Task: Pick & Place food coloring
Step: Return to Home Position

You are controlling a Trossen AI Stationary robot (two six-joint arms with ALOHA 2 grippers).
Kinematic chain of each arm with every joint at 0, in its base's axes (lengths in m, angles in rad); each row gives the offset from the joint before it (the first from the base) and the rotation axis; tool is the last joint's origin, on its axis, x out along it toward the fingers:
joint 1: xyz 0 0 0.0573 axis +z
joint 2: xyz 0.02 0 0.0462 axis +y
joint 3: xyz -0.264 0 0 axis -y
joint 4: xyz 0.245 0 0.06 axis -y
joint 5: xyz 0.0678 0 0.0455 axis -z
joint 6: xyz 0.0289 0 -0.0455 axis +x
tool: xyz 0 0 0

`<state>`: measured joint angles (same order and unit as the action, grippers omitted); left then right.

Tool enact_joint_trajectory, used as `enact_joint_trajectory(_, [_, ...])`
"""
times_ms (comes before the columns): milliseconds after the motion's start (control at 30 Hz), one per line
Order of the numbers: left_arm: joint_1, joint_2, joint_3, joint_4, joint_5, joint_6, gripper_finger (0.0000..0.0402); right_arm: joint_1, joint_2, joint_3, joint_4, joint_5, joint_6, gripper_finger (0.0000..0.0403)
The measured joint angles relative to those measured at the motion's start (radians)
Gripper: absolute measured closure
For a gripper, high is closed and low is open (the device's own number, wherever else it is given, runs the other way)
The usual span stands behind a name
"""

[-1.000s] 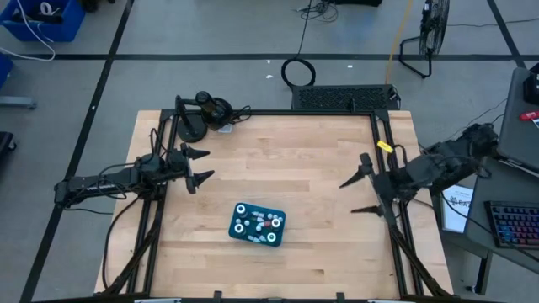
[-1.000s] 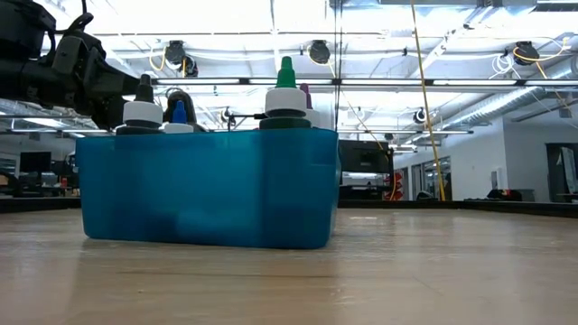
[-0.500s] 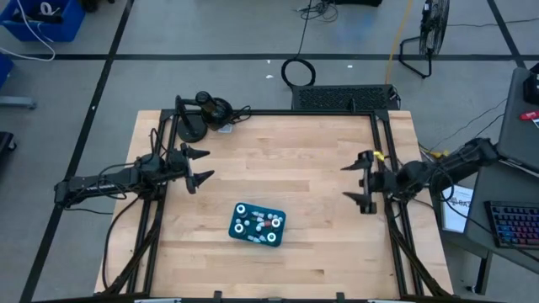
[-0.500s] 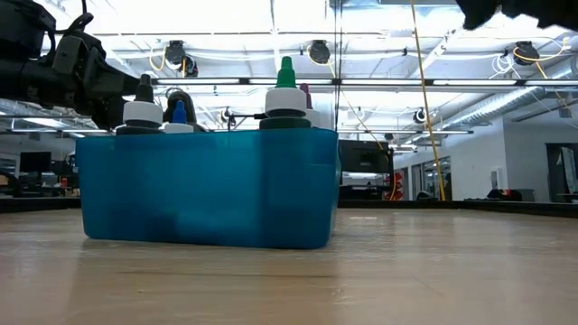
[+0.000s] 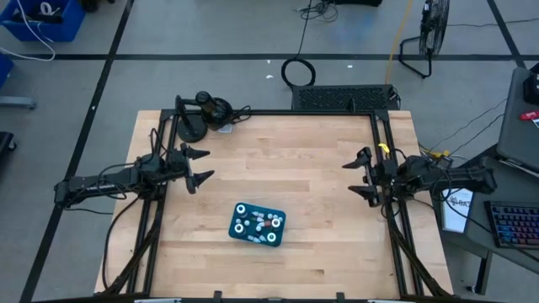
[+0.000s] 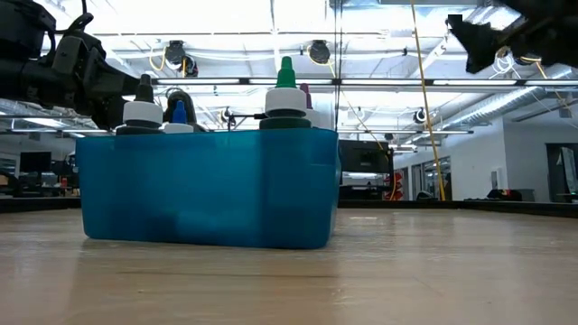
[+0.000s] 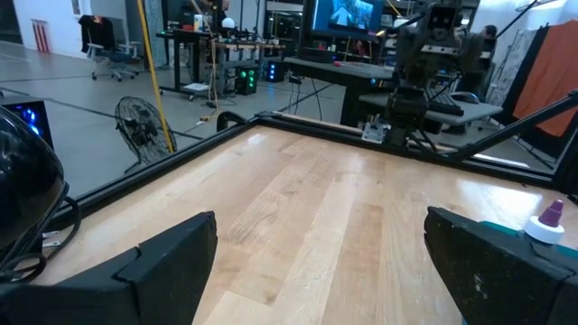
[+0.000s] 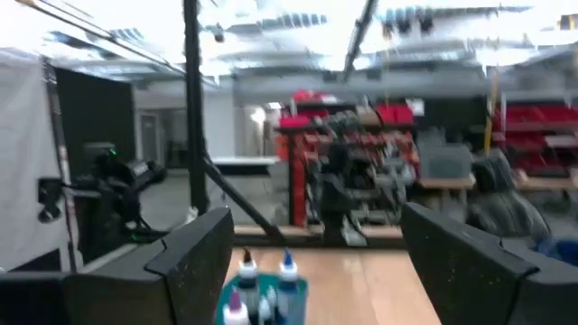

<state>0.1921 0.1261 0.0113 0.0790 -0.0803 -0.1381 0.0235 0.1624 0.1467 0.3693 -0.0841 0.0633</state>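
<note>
A teal tray (image 5: 258,225) stands on the wooden table, near its front middle, with several white-topped food coloring bottles (image 5: 256,224) upright in it. In the low view the tray (image 6: 208,188) fills the middle and bottle tops (image 6: 285,93) stick up over its rim. My left gripper (image 5: 200,165) is open and empty at the table's left side, left of and behind the tray. My right gripper (image 5: 362,175) is open and empty at the table's right side. The bottles also show in the right wrist view (image 8: 262,291).
A black round stand with cables (image 5: 200,115) sits at the table's far left corner. Black frame rails (image 5: 389,219) run along the table's left and right sides. Bare wood (image 5: 286,164) lies between the two grippers.
My right gripper has swung from pointing slantwise toward the near side to level, moving a little toward the table's far edge and levelling out at its right side, still open. My left gripper and the tray have kept still.
</note>
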Motion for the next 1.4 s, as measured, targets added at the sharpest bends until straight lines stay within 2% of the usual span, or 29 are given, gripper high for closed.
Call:
enact_joint_trajectory(200, [0.000,0.000,0.000,0.000,0.000,0.000,0.0011,-0.032,-0.026,-0.002,-0.128,0.000,-0.057,0.0100])
enact_joint_trajectory(367, [0.000,0.000,0.000,0.000,0.000,0.000,0.0011,-0.031,-0.026,-0.082,-0.020,0.000,-0.046,0.0099])
enact_joint_trajectory(433, [0.000,0.000,0.000,0.000,0.000,0.000,0.0011,-0.031,-0.026,-0.127,0.076,0.001,-0.044,0.0098])
enact_joint_trajectory(700, [0.000,0.000,0.000,0.001,0.000,0.000,0.0011,-0.031,-0.022,-0.127,-0.057,-0.005,0.035,0.0100])
enact_joint_trajectory(933, [0.000,0.000,0.000,0.000,0.000,0.000,0.0011,-0.029,-0.011,-0.129,-0.218,-0.023,0.003,0.0100])
enact_joint_trajectory(1400, [0.000,0.000,0.000,0.000,0.000,0.000,0.0011,-0.029,-0.006,-0.131,-0.255,-0.022,0.056,0.0101])
